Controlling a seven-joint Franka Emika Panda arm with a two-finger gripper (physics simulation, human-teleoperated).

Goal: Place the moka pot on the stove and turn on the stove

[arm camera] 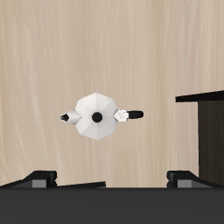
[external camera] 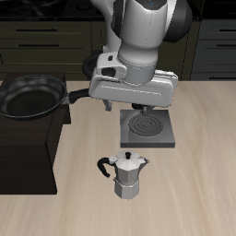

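Moka pot stands upright nearer the front edge, just before the stove. My gripper hangs high above, fingers spread, empty. Risk: descending off-centre clips the black handle, tipping it.

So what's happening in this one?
A robot arm hangs above a wooden table, its gripper empty and looking straight down at the moka pot. The pot stands upright on the table, nearer the front edge than the stove, which has nothing on it. A frying pan sits on a dark cabinet off to the side. Nothing is being held, so the pot is not yet on the stove.
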